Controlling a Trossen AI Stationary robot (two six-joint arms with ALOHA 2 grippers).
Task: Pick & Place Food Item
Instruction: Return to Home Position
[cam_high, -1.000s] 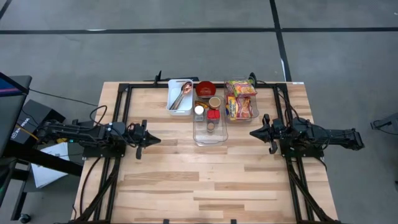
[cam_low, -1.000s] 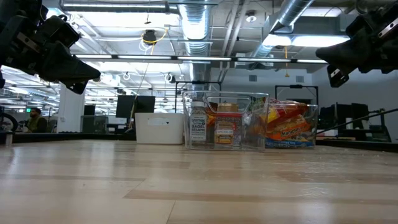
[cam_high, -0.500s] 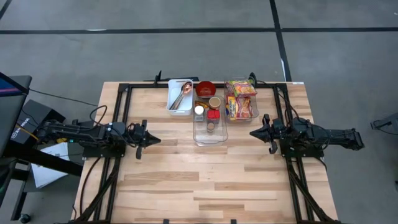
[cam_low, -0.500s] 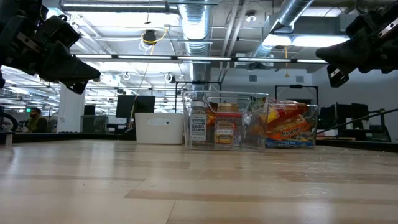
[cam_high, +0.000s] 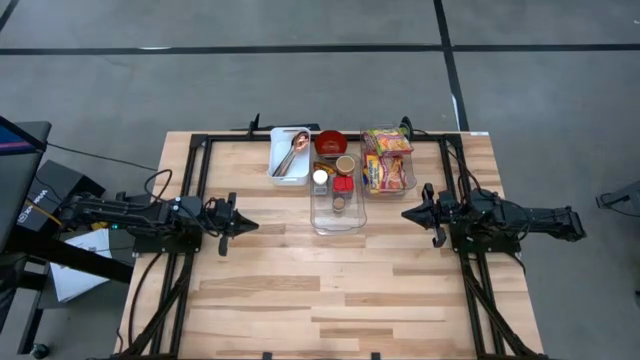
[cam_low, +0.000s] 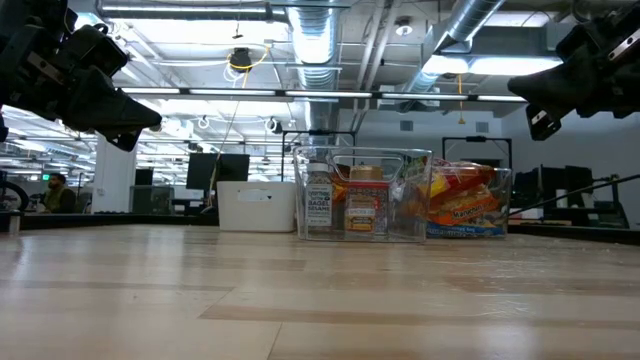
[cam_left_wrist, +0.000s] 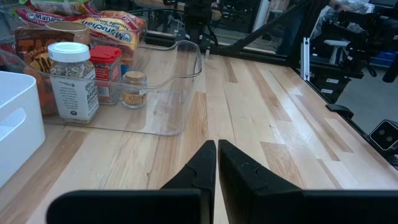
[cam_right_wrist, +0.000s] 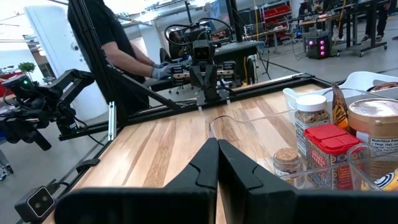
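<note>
A clear bin (cam_high: 338, 198) at the table's far middle holds spice jars: a white-lidded one (cam_left_wrist: 73, 81), a red-lidded one (cam_left_wrist: 106, 71) and a small one (cam_left_wrist: 134, 88). Beside it, to the right, a second clear bin holds noodle packets (cam_high: 388, 163). My left gripper (cam_high: 252, 225) hovers shut over the table's left side, pointing toward the middle. Over the right side my right gripper (cam_high: 406, 214) also hovers shut and faces it. Both are above the wood and hold nothing; each bin rests flat on the table.
A white tray (cam_high: 290, 153) with a copper spoon sits at the far edge, left of the bins, and a red bowl at the far end of the spice bin. Black frame rails (cam_high: 196, 190) run along both sides. Bare wood (cam_high: 330, 280) spans the near half. A person stands beyond the table (cam_right_wrist: 106, 37).
</note>
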